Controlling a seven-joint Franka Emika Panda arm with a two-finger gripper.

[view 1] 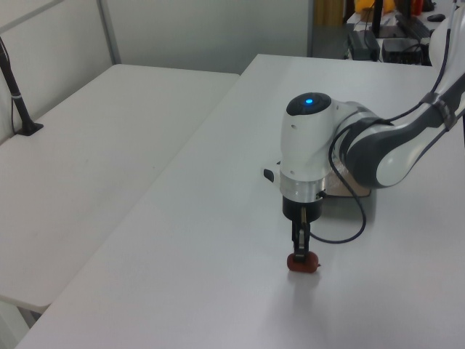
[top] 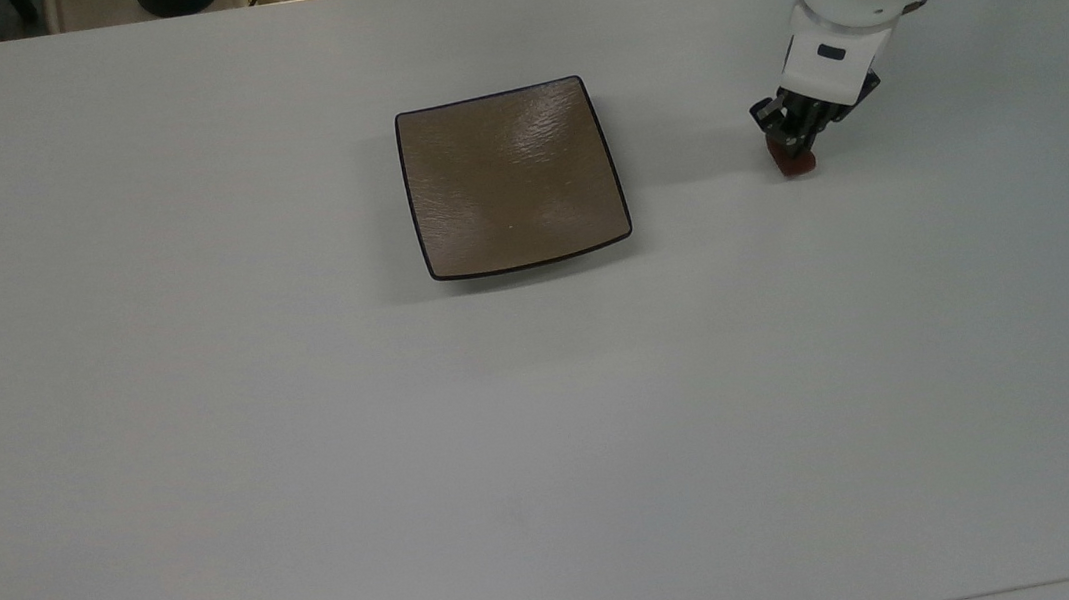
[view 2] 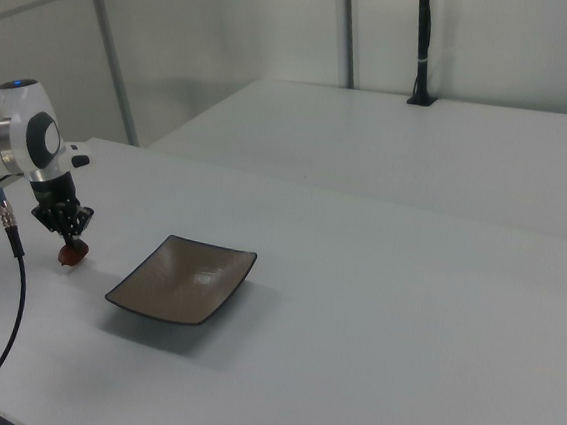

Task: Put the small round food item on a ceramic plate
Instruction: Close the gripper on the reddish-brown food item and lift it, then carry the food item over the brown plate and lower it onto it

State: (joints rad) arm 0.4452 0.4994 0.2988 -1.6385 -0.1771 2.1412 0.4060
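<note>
Small round food item [top: 795, 162] pinched between the closed fingers of the gripper [top: 790, 142], at or just above the white table [top: 310, 446], contact unclear. Well apart from the ceramic plate [top: 511, 179], off the top view's right of it; plate bare.

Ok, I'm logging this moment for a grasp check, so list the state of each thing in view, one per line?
gripper: shut on the small round food item, pointing down.
small round food item: held between the fingers, just off or barely at the table, not on the plate.
ceramic plate: empty, flat on the table, to the top view's left of the gripper, apart from it.
</note>
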